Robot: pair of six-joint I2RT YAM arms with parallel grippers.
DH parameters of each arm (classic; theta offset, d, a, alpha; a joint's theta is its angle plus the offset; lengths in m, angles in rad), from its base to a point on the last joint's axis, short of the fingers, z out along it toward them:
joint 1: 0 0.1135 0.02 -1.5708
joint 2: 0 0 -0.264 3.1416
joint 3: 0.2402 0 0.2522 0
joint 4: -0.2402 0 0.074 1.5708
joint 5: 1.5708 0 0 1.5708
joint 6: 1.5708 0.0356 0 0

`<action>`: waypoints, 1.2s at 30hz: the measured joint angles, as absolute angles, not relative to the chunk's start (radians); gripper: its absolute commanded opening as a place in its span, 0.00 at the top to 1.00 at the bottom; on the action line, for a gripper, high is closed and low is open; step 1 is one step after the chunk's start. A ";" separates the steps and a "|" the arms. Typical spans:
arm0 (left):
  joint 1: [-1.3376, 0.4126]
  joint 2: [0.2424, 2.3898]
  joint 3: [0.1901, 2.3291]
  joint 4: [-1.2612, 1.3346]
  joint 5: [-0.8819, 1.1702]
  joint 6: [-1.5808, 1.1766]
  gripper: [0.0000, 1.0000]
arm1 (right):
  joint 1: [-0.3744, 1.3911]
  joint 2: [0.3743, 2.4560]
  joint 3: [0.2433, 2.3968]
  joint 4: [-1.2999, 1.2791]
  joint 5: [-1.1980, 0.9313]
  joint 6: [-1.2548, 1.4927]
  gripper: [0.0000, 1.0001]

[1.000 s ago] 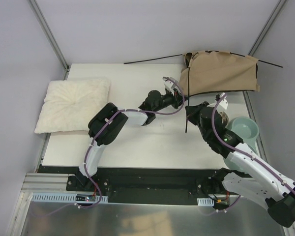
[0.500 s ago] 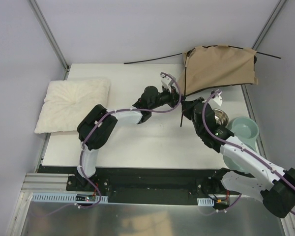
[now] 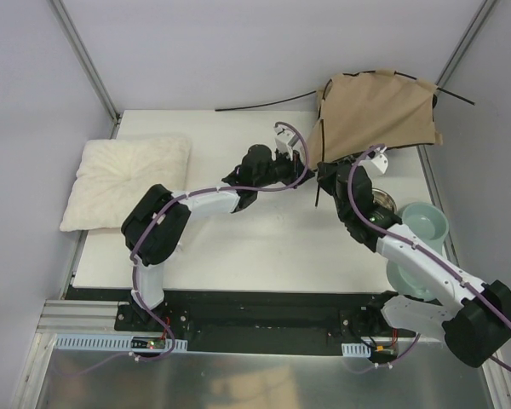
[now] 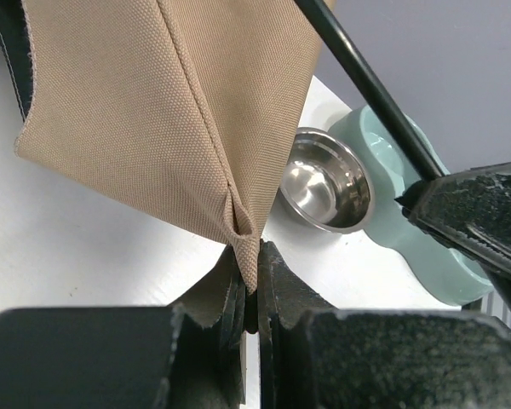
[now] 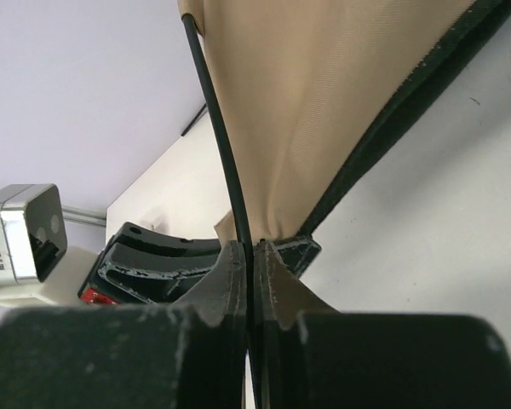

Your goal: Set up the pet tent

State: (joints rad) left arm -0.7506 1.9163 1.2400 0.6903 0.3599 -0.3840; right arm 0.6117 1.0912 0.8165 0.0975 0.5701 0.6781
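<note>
The pet tent (image 3: 375,115) is a tan fabric sheet with black lining, lifted off the table at the back right. My left gripper (image 3: 309,164) is shut on the tent's lower left corner (image 4: 238,223), the fabric pinched between its jaws (image 4: 249,256). My right gripper (image 3: 325,176) sits just right of it, shut on a thin black pole (image 5: 226,149) that runs up along the tent's edge (image 5: 324,111). Another black pole (image 3: 264,102) sticks out left from the tent's top, and a pole end (image 3: 456,94) pokes out at the right.
A cream fluffy pillow (image 3: 128,181) lies at the table's left side. A mint double pet-bowl stand (image 3: 422,230) with a steel bowl (image 4: 324,181) stands at the right edge, close under my right arm. Enclosure walls ring the table.
Both grippers moved back and slightly left, lifting the tent higher. The fabric now hangs more upright and its right side has swung up and back.
</note>
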 measured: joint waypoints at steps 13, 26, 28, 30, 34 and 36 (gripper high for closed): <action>-0.749 1.867 1.300 0.477 0.366 -0.473 1.00 | 0.604 1.236 0.927 0.139 0.587 0.678 1.00; -0.742 1.841 1.305 0.374 0.356 -0.707 1.00 | 0.603 1.355 1.009 0.184 0.665 0.727 1.00; -0.742 1.838 1.305 0.358 0.353 -0.729 1.00 | 0.604 1.376 1.021 0.189 0.677 0.733 1.00; -0.743 1.832 1.305 0.334 0.353 -0.752 1.00 | 0.603 1.396 1.033 0.191 0.694 0.736 1.00; -0.748 1.818 1.304 0.300 0.353 -0.788 1.00 | 0.598 1.441 1.058 0.191 0.736 0.748 1.00; -0.752 1.807 1.304 0.281 0.350 -0.804 1.00 | 0.591 1.461 1.066 0.190 0.755 0.751 1.00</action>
State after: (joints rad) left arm -0.7517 1.8069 1.3045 0.2806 0.3504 -0.8040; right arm 0.5915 1.4609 1.0660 0.1902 0.7547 0.7513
